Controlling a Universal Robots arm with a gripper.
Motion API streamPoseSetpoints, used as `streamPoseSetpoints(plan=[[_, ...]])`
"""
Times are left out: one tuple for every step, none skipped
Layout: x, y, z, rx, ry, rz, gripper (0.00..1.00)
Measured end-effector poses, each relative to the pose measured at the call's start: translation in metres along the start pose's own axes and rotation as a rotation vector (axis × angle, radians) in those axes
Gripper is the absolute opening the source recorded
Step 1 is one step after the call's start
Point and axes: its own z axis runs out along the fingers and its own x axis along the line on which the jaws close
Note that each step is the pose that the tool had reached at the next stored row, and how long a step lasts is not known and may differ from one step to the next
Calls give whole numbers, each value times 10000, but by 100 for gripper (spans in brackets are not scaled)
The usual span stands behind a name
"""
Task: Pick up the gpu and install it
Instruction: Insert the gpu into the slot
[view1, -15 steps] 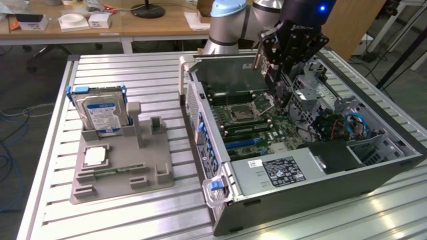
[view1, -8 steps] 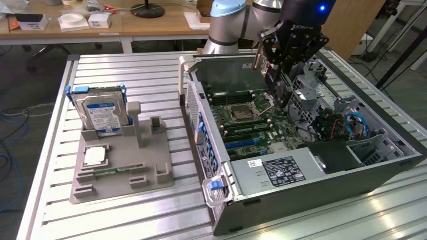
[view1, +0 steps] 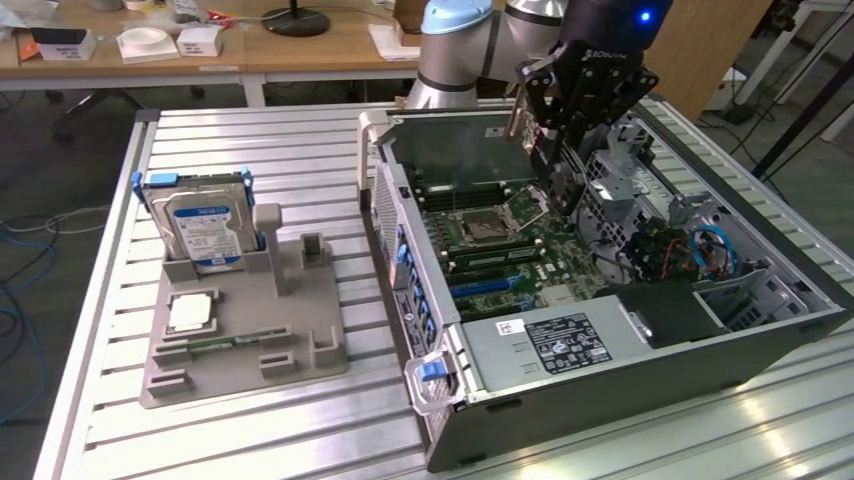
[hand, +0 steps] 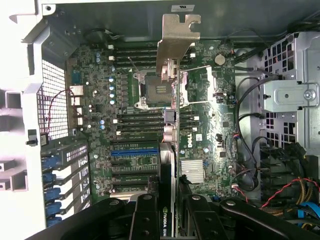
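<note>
Nearest me, the slatted metal bench (view1: 267, 440) carries two things side by side.

On the exterior view's left: a grey holder (view1: 240, 340). A processor chip (view1: 190, 313) lies flat in it, with a narrow memory stick (view1: 220, 345) just beside. At the holder's far end a hard drive (view1: 200, 230) stands upright on edge.

On the exterior view's right: an open computer case (view1: 641, 400) lying on its side. Its power supply (view1: 561, 345) is at the near end, and the motherboard (view1: 507, 250) is exposed beyond that.

Over the far half of the case hangs the gripper (view1: 558, 150). In the wrist view the gripper (hand: 169, 220) is pinching the gpu (hand: 170, 130), with one finger pressed on each flat face. The card is held edge-on to the motherboard. Its silvery bracket is at the end away from the fingers, over the area beside the processor socket. I cannot tell whether the card's edge touches the board.

Behind the case the arm (view1: 461, 50) rises from the back of the bench. Farther off are wooden desks (view1: 307, 50) with small items on them.
</note>
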Motion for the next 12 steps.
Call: streamPoseSetpoints(plan=[[0, 0, 0, 0, 0, -1, 26], [0, 0, 0, 0, 0, -9, 26], [0, 0, 0, 0, 1, -39, 26], [0, 0, 0, -2, 3, -88, 26], [0, 0, 0, -3, 6, -150, 26], [0, 0, 0, -4, 9, -206, 26], [0, 0, 0, -5, 11, -269, 26], [0, 0, 1, -7, 14, -329, 26], [-1, 0, 1, -9, 17, -393, 26], [-2, 0, 2, -10, 19, -461, 26], [-3, 0, 2, -11, 22, -529, 26], [-5, 0, 2, -13, 25, -602, 26]])
